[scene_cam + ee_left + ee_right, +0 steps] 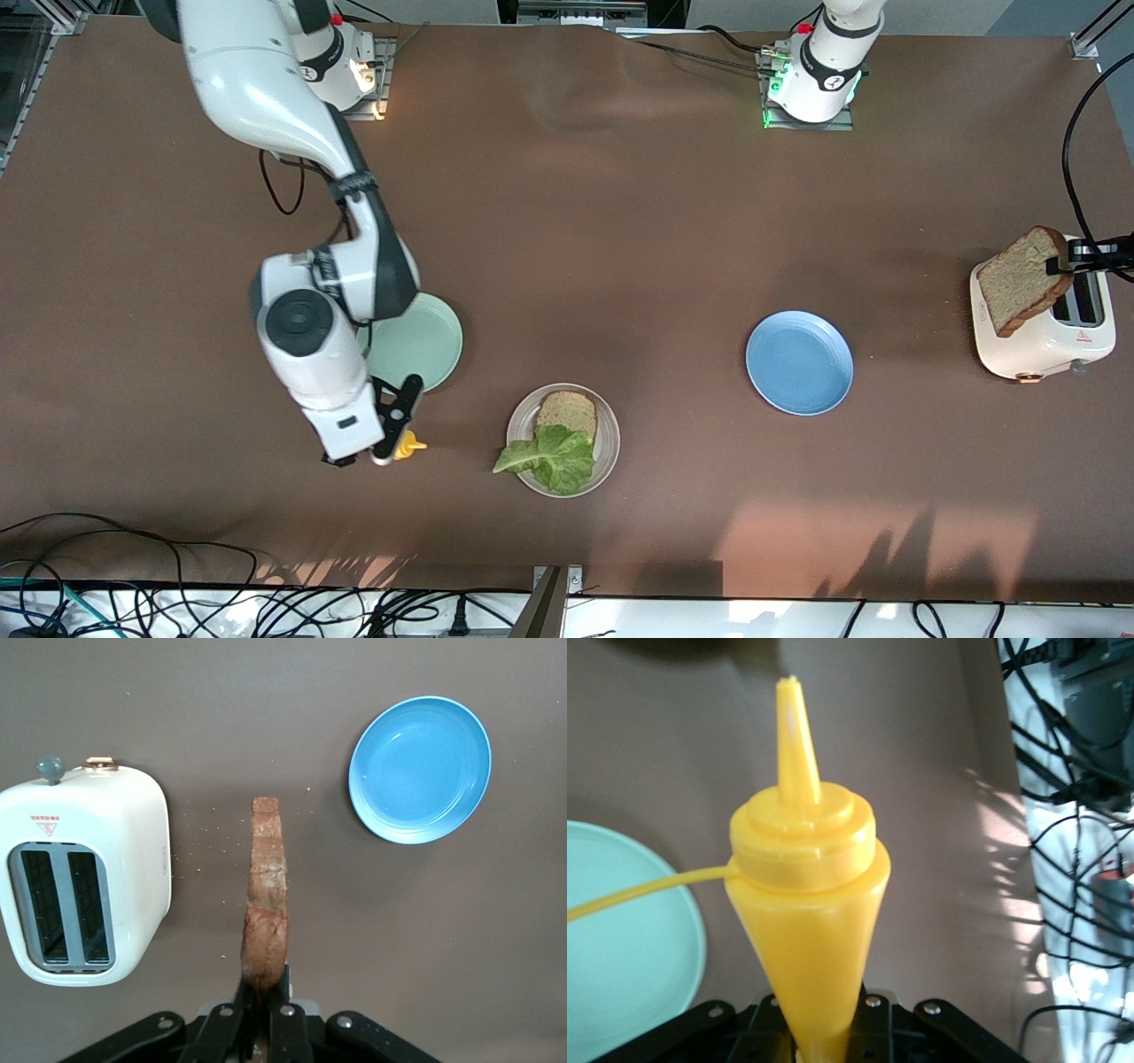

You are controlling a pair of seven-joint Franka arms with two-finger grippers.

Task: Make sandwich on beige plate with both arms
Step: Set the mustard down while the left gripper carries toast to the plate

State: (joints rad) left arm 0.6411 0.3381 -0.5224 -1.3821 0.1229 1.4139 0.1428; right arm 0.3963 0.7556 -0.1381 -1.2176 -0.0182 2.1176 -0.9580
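The beige plate [608, 447] carries one brown bread slice [568, 411] with a ruffled green lettuce leaf [549, 458] lying partly over it and over the rim. A second bread slice [1023, 280] [267, 895] hangs on edge over the toaster, and my left gripper [1063, 263] [264, 992] is shut on its crust. My right gripper [390, 443] [824, 1028] is shut on a yellow squeeze bottle [409, 446] [806, 904], held over the table beside the mint-green plate, nozzle pointing toward the beige plate.
A white two-slot toaster [1045, 341] [133, 868] stands at the left arm's end of the table. A blue plate [799, 362] [420, 769] lies between it and the beige plate. The mint-green plate [423, 341] [629, 948] sits under the right arm. Cables run along the table's front edge.
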